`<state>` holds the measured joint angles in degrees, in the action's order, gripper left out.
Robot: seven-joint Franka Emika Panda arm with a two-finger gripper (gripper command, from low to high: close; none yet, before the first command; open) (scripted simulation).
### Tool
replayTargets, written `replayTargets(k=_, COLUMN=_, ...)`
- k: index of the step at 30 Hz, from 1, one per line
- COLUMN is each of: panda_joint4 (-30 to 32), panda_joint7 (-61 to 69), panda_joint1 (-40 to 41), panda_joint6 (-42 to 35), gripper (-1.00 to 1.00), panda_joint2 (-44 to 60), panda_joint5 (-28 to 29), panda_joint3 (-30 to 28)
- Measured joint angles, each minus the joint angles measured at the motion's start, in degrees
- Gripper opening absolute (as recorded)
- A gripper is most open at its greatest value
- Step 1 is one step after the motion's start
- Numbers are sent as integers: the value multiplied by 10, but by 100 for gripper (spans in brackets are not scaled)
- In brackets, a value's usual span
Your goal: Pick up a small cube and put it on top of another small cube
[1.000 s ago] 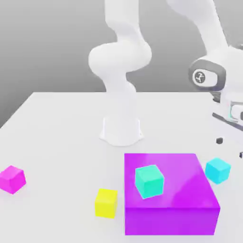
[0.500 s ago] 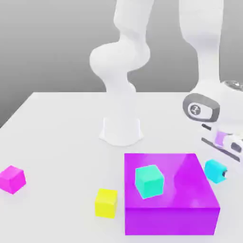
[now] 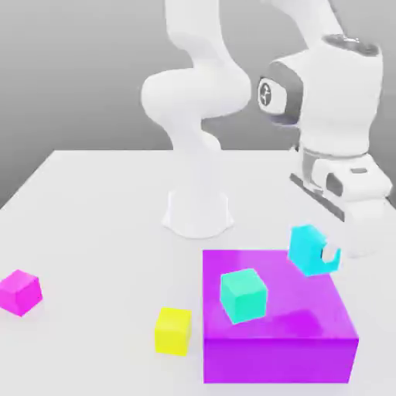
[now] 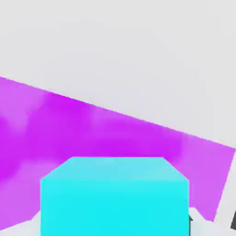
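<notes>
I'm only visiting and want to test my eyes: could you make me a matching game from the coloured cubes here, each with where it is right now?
Things:
1. sky-blue cube
2. teal cube
3. yellow cube
4. pink cube

Places:
A. on the table, by the exterior view's left edge
B. on top of the purple block
C. in the gripper, lifted
D. on the table beside the purple block

Pairs: 1-C, 2-B, 3-D, 4-A

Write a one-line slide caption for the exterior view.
White Panda arm's gripper holds the small sky-blue cube above the large purple block bearing a teal cube.
</notes>
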<state>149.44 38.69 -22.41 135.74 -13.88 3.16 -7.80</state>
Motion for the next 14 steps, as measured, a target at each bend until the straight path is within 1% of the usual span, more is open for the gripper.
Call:
replayTargets(k=1, panda_joint4=-2, panda_joint7=9, panda_joint1=12, panda_joint6=-8, gripper=-100, panda_joint2=-5, panda_joint5=2, panda_joint3=-13)
replayTargets(k=2, panda_joint4=0, panda_joint7=15, panda_joint1=18, panda_joint6=0, gripper=-100, panda_joint2=1, panda_joint5=1, panda_joint3=-21)
replayTargets(k=5, panda_joint4=17, panda_joint7=25, panda_joint1=21, panda_joint6=58, gripper=-100, panda_joint2=44, panda_joint5=-5, panda_joint3=-30)
replayTargets(k=6, panda_joint4=21, panda_joint7=26, panda_joint1=21, panda_joint6=74, gripper=100, panda_joint2=55, panda_joint5=-6, panda_joint3=-31)
replayTargets(k=12, panda_joint4=23, panda_joint7=27, panda_joint1=22, panda_joint6=83, gripper=100, panda_joint2=61, panda_joint5=-7, panda_joint3=-32)
replayTargets(k=14, panda_joint4=17, panda_joint7=26, panda_joint1=22, panda_joint6=59, gripper=100, panda_joint2=44, panda_joint5=-5, panda_joint3=-31)
